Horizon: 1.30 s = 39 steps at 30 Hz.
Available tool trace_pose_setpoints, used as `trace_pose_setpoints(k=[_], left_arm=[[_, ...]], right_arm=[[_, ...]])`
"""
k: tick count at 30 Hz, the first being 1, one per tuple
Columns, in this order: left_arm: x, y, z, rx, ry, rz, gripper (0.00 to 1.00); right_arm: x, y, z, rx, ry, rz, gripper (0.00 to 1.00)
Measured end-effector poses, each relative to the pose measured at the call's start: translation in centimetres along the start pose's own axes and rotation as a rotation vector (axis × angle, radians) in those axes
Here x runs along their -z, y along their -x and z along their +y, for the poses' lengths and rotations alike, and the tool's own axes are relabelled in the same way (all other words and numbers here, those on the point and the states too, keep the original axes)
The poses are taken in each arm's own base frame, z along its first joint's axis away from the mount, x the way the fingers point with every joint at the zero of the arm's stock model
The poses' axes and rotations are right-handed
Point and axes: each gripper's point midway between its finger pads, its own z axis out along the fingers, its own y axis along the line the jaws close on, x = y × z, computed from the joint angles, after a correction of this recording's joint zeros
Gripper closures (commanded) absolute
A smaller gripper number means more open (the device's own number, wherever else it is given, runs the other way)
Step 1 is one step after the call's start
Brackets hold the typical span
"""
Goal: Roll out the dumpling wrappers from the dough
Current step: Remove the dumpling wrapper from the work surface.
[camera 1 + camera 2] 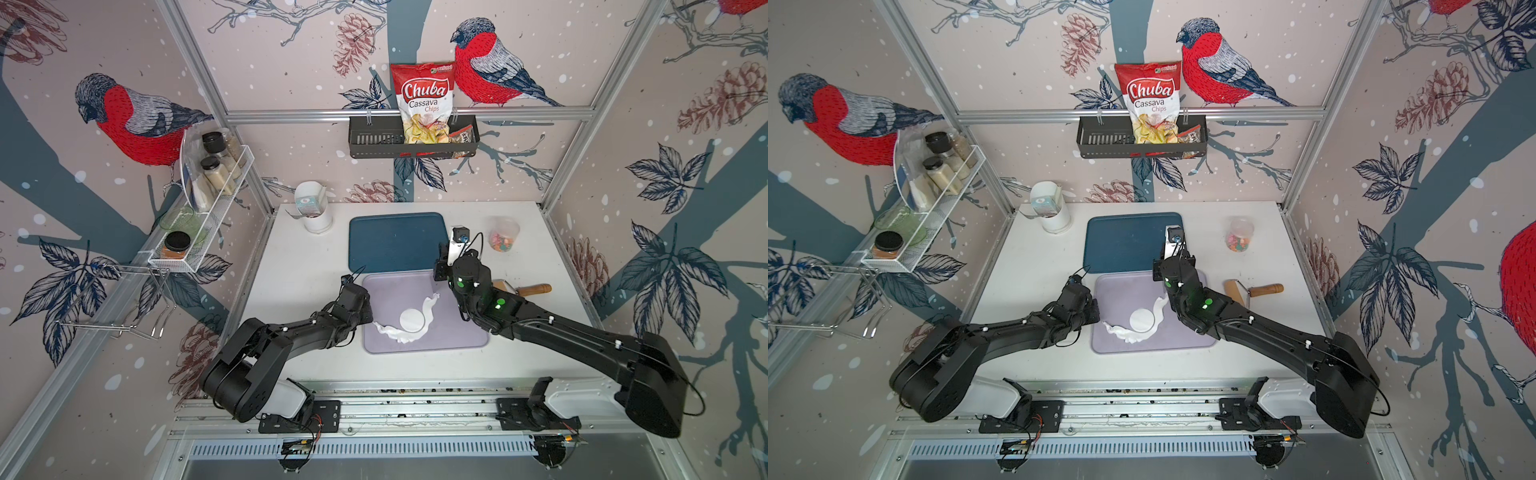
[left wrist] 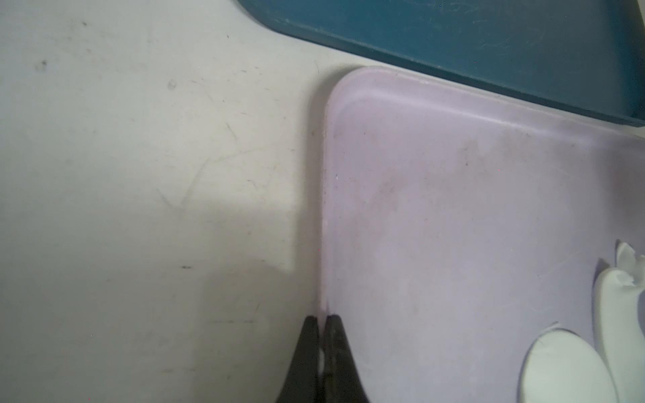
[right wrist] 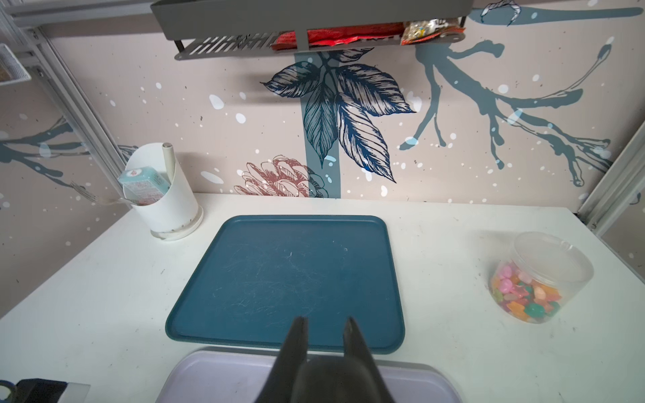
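My left pincer [image 2: 323, 319] is closed at the lilac tray's [image 2: 453, 209] rim. My right pincer [image 3: 324, 322] hangs slightly open, holding something dark, facing the blue tray [image 3: 279, 272]. The round wrapper [image 1: 412, 321] lies on the lilac tray in front of it, half-ringed by dough scraps [image 1: 395, 334], nearer my left.

The picture's edge cuts off the wrapper [image 2: 565, 370] and the dough [image 2: 617, 303] in the left wrist view, and the lilac tray [image 3: 216, 377] in the right wrist view. In a top view the right arm [image 1: 561, 332] hides part of the roller [image 1: 536, 289].
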Motion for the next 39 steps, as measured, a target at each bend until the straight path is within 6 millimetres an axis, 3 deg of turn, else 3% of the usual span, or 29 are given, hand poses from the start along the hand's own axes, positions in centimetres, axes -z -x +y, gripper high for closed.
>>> trace_pose_setpoints(k=[7,16,22,39], left_arm=[[0.0,0.0,0.0,0.001,-0.001,-0.002,1.0],[0.0,0.0,0.0,0.001,-0.001,-0.006,1.0],[0.0,0.1,0.0,0.002,-0.001,-0.008,1.0],[0.0,0.1,0.0,0.003,0.001,-0.007,1.0]], right_arm=[[-2.1,-3.2,3.1,0.025,0.072,0.081,1.0],[-2.3,-3.7,4.0,-0.038,0.116,0.098,1.0],[-1.9,-4.2,2.9,-0.087,0.097,0.116,1.0],[1.5,-6.5,-2.9,-0.254,-0.052,0.161,1.0]])
